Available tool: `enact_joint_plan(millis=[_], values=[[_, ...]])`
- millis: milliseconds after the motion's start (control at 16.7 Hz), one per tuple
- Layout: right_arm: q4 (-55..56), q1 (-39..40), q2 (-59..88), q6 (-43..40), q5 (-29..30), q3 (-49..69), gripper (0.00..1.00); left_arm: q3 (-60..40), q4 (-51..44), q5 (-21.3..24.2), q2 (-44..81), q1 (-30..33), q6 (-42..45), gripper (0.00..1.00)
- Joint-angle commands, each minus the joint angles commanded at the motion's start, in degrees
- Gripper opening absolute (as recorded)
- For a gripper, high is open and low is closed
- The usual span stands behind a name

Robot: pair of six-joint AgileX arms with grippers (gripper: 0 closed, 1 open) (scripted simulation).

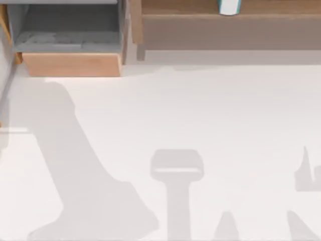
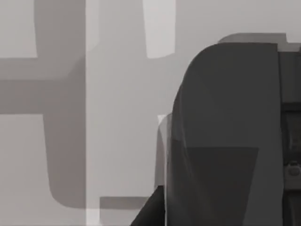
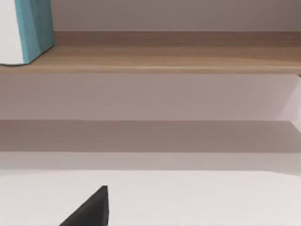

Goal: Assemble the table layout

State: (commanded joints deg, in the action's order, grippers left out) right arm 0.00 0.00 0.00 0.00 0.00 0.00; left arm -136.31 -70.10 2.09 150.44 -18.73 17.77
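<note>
The tabletop (image 1: 200, 115) is a broad, plain white surface that takes up nearly all of the top view, crossed by soft grey shadows of the arms along its near edge and up its left side.

At the far left corner stands a light-wood drawer unit (image 1: 72, 64) with its drawer pulled open, showing a grey inside. Just to its right, along the far edge, runs a long brown wooden shelf (image 1: 225, 20). On the shelf, towards its middle, stands a white and teal container (image 1: 229, 6), cut off by the edge of the picture so that only its base is seen.

The right wrist view looks across the tabletop (image 3: 188, 197) at the shelf (image 3: 178, 56) from low down, with the teal and white container (image 3: 28, 30) standing upright on the board. A dark wedge of the right claw (image 3: 91, 209) juts into this view over the white surface; whether it is open or closed cannot be told.

The left wrist view shows a large dark grey rounded body of the left claw (image 2: 225, 136) above pale surface with grey shadow bands; its state cannot be told either.
</note>
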Motion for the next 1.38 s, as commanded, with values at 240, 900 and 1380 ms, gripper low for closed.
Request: enact_joint_plan(millis=[240,900,1380], values=[[0.0,0.0,0.0,0.0,0.0,0.0,1.0,0.0,0.0,0.0,0.0,0.0,0.0,0.0],[0.0,0.0,0.0,0.0,0.0,0.0,1.0,0.07,-0.2,0.0,-1.66,-0.3,0.2,0.0],[0.0,0.0,0.0,0.0,0.0,0.0,1.0,11.39,4.23,-0.25,-21.52,-1.12,3.54,0.0]])
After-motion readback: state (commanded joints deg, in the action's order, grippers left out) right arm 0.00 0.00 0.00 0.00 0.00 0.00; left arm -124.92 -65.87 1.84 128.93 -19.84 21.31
